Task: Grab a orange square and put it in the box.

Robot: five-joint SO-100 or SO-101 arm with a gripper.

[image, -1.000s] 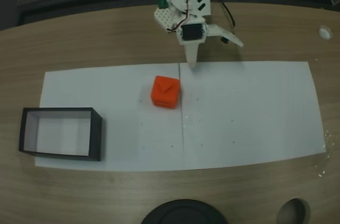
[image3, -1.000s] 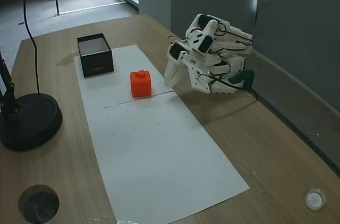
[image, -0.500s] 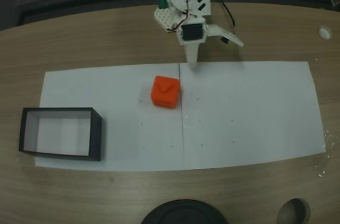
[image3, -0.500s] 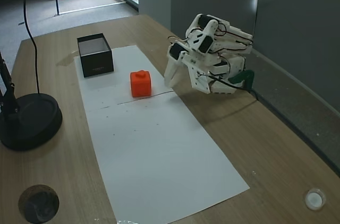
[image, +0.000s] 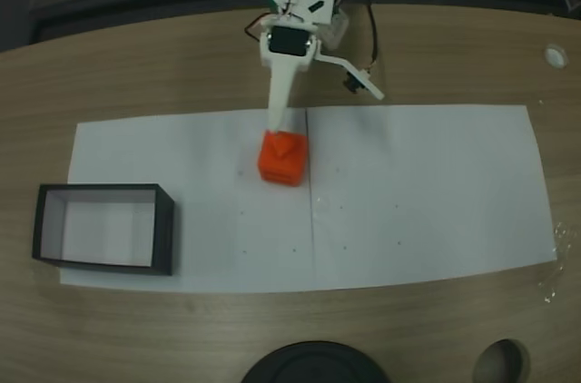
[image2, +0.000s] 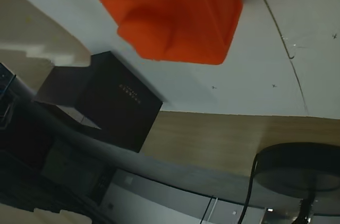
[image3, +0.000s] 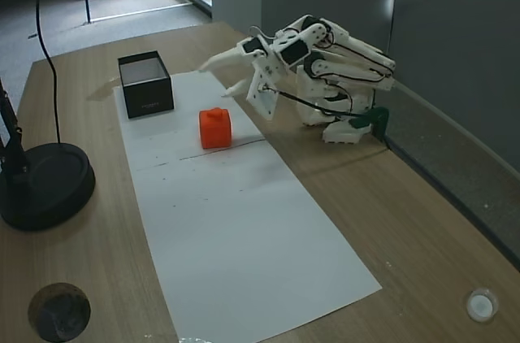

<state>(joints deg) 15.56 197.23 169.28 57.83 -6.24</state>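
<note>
Reaching has begun, but nothing is gripped: the gripper (image3: 221,73) hangs above the paper (image: 408,192) with its jaws spread apart and empty. The orange square (image: 282,157) rests on that sheet, just ahead of and below the fingertips. The box (image: 36,220) stands empty well beyond the cube.

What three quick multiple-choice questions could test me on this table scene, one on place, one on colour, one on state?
1. Where is the small orange-red cube?
A. inside the tray
B. on the white paper sheet
C. on bare wood

2. What colour are the walls of the low rectangular tray?
A. black
B. red
C. green

3. How is the white two-finger gripper?
A. shut on the cube
B. open, holding nothing
C. inside the tray

Answers: 1 B, the cube sits on paper, apart from the tray. 2 A, its walls are dark. 3 B, its fingers are spread above the cube.
</note>
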